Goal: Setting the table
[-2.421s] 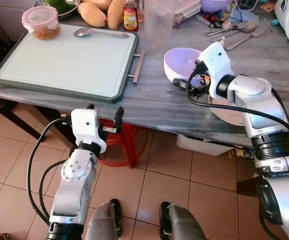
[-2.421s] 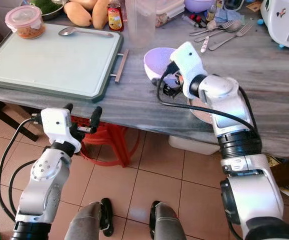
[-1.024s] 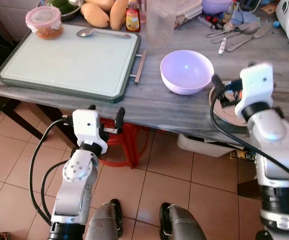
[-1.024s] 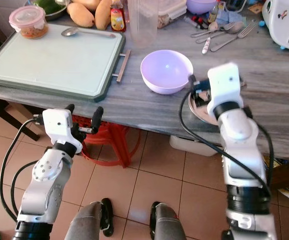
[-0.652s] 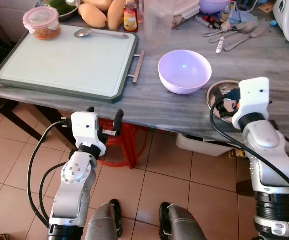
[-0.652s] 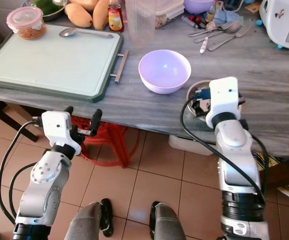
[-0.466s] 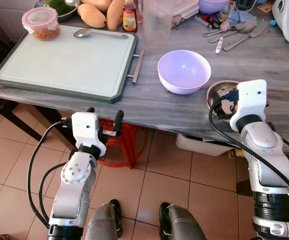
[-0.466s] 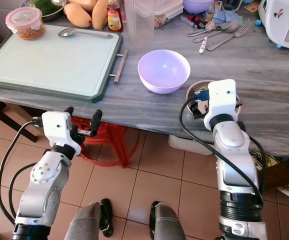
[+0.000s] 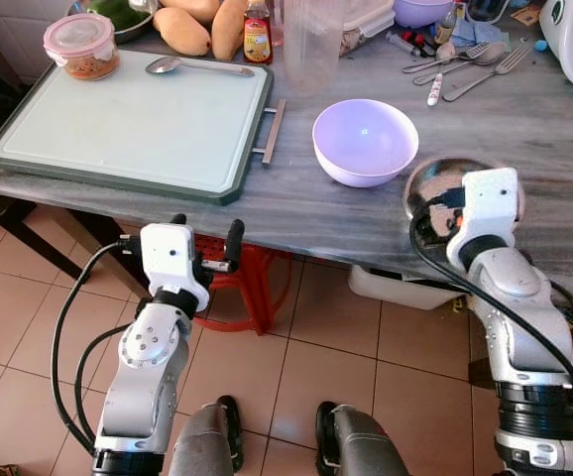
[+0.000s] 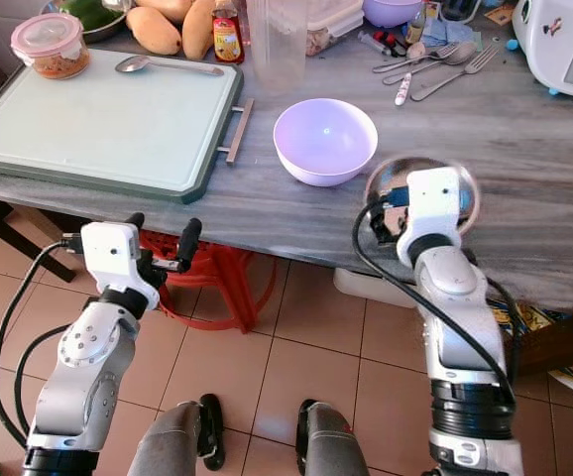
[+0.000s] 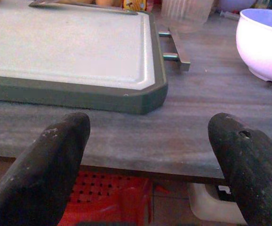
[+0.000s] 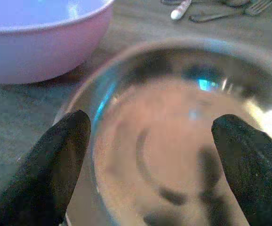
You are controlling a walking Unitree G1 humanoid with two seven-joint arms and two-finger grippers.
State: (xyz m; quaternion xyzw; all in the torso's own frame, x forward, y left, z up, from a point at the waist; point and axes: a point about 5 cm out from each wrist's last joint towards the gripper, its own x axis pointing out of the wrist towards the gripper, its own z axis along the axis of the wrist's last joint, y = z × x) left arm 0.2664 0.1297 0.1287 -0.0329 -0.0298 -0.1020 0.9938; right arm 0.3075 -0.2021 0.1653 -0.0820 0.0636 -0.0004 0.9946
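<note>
1. The right arm covers part of the metal bowl point(image 9: 435, 178)
2. The metal bowl looks blurry in the right wrist view
3. The white machine point(image 10: 572, 45) is cut off at the picture's edge

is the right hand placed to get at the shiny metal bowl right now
Probably yes: the right hand hovers open right over the shiny metal bowl, a finger on either side, nothing between them.

Four bowls: two purple bowls point(image 9: 365, 140), two steel bowls point(image 9: 433, 180); one tray point(image 9: 128, 119)
</note>
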